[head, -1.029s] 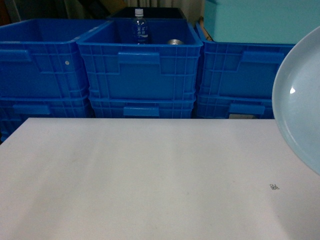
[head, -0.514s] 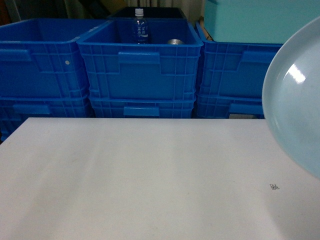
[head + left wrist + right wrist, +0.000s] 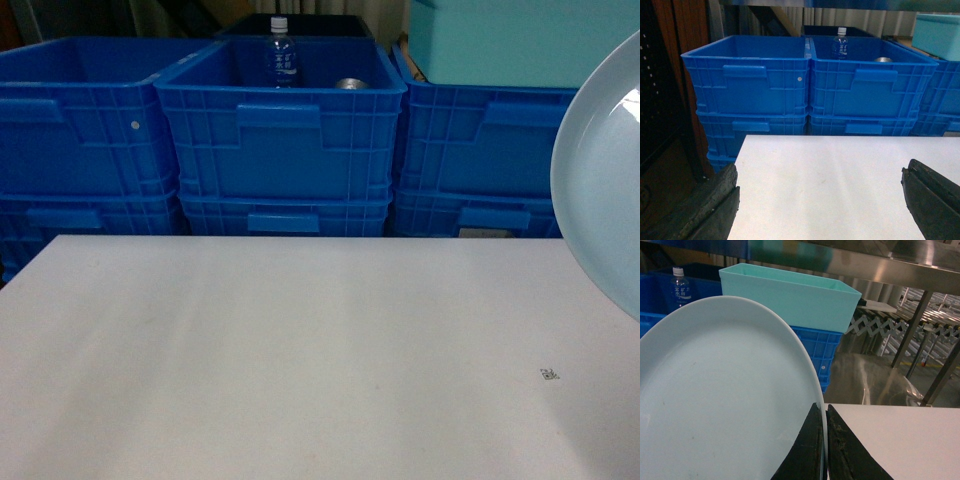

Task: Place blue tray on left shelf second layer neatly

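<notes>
Blue tray: I have it lifted off the white table, tipped up near vertical at the right edge of the head view, its hollow face toward the head camera, so it travels edge-on instead of sweeping flat over the table.
Right gripper: clenched on the tray's rim, one dark finger on each face, pinching thin plastic at the edge because that is the only purchase a shallow dish gives.
Left gripper: released, jaws spread wide over the table's near left corner, holding nothing; I read it as parked clear.
Left shelf: not clearly in any view, so the carry is unfinished, by my judgement.
Backdrop: stacked dark-blue crates behind the table, a water bottle standing in one; a teal bin on top at right.
</notes>
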Robot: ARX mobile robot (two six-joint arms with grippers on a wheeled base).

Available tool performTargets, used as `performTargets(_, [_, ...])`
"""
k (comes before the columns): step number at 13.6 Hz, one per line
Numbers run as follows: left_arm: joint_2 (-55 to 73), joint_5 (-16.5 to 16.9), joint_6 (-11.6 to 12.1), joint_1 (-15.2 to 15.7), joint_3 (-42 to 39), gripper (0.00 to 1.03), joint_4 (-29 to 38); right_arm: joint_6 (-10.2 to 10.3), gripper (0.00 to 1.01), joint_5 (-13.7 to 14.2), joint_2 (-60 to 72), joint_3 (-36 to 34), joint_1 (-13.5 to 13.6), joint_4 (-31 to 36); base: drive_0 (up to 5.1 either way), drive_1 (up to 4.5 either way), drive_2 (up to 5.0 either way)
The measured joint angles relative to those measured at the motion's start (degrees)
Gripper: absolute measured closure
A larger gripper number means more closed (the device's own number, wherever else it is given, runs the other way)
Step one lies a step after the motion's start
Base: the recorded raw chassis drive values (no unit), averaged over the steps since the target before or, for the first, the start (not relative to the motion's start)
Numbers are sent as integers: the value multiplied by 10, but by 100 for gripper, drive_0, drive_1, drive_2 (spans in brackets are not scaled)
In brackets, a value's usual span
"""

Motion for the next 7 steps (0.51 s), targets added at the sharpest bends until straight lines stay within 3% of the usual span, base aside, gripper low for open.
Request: performTargets(7, [0,0,0,0,0,5,0,-1,99,0,0,-1,0,0,0,0,0])
